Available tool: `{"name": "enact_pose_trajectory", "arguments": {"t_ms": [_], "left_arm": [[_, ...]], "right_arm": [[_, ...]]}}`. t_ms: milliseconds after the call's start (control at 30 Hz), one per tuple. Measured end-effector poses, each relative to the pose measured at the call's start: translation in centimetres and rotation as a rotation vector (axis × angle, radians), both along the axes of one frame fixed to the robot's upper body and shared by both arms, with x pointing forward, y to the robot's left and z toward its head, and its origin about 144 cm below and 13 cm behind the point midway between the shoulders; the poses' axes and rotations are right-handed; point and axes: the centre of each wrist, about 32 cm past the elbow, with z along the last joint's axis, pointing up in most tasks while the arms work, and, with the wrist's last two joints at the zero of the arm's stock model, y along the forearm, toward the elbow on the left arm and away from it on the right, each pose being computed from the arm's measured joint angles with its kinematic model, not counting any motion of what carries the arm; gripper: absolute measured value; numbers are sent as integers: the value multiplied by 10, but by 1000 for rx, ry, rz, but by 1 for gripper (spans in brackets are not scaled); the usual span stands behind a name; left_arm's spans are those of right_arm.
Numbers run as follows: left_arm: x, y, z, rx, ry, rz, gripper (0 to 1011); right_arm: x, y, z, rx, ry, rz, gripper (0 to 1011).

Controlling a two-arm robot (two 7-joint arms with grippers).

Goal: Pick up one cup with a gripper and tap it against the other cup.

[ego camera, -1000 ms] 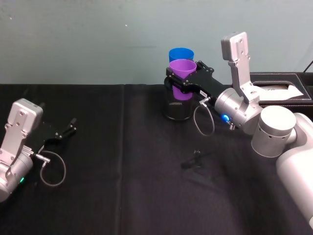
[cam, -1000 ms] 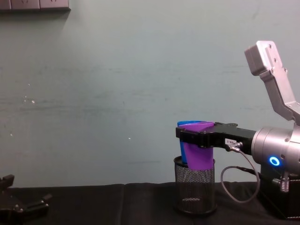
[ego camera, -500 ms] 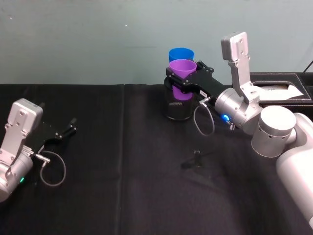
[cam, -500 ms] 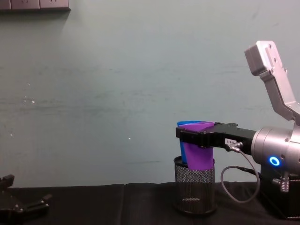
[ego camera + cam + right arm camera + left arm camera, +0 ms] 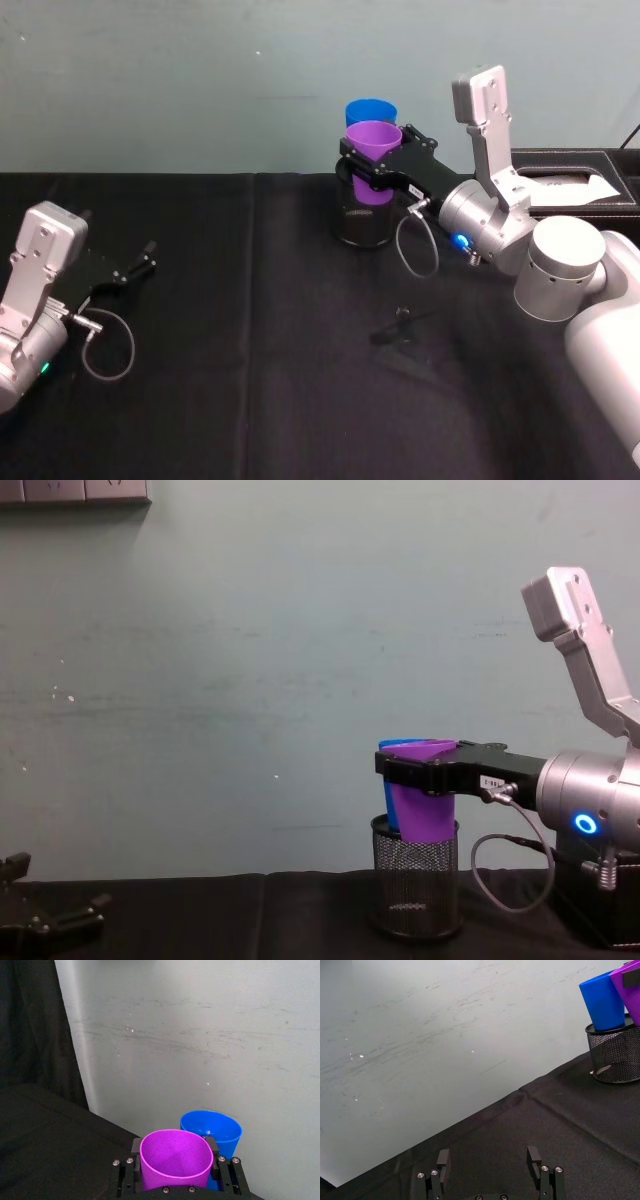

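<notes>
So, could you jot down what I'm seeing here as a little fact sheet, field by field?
Held cup: purple plastic tapered tumbler, gripped near its rim
Holder: right gripper, fingers shut on it
Other cup: bright blue plastic tapered tumbler, standing in the pot just behind
Pot: black wire-mesh pen pot on the black tablecloth
Cups touching: cannot tell
Idle arm: left gripper, fingers open, low at the table's left

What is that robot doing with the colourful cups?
The right gripper is shut on the purple plastic tumbler, holding it with its base dipping into the black wire-mesh pen pot. The blue plastic tumbler stands in that pot, close behind; I can't tell if they touch. The left gripper sits open, far left, low over the black tablecloth.
</notes>
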Motion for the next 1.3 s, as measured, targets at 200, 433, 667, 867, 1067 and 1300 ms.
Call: {"name": "enact_pose_trajectory", "arguments": {"t_ms": [200,433,667,867,1067,1300], "left_arm": [[0,0,0,0,0,0,1000],[0,0,0,0,0,0,1000],[0,0,0,0,0,0,1000],[0,0,0,0,0,0,1000],[0,0,0,0,0,0,1000],[0,0,0,0,0,0,1000]], "right_arm": [[0,0,0,0,0,0,754],[0,0,0,0,0,0,754],[0,0,0,0,0,0,754],[0,0,0,0,0,0,754],[0,0,0,0,0,0,754],[0,0,0,0,0,0,754]]}}
